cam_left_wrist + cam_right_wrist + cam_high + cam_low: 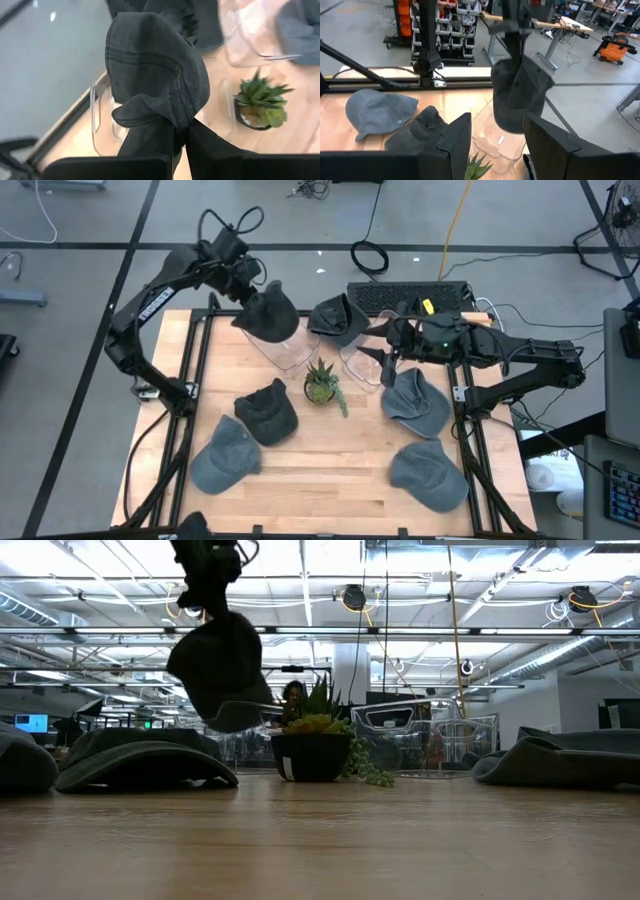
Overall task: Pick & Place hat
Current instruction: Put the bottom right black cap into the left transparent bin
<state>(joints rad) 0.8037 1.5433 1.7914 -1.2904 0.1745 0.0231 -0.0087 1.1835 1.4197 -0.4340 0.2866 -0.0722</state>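
We start with the bench (320, 465), a pale wood top filling the middle of the high view. On it lie four hats: a grey hat (226, 457) at lower left, a black hat (266, 411) just above it, a grey-blue hat (414, 399) at centre right and another grey hat (430, 477) at lower right. A fifth, dark hat (338, 318) sits over a clear bin (362, 363) at upper centre. A second clear bin (283, 348) stands upper left of centre, and a small potted plant (321, 383) sits between the two bins.

The carried hat (268, 312) is the one in play. It hangs off the bench, above the left-hand bin, in the upper left of the high view; the low view shows it well clear of the wood. The left end effector (181, 134) is clamped on its fabric, fingers pinched together on a fold at the hat's lower edge in the wrist view.

The right end effector (497, 137) waits at centre right of the high view, by the other bin, fingers apart and holding nothing.

We judge the pick as done and the place in hand. The next move calls for lowering the hat into the bin mouth, keeping the brim inside the rim, then parting the fingers. The loose cloth could snag on the bin wall.
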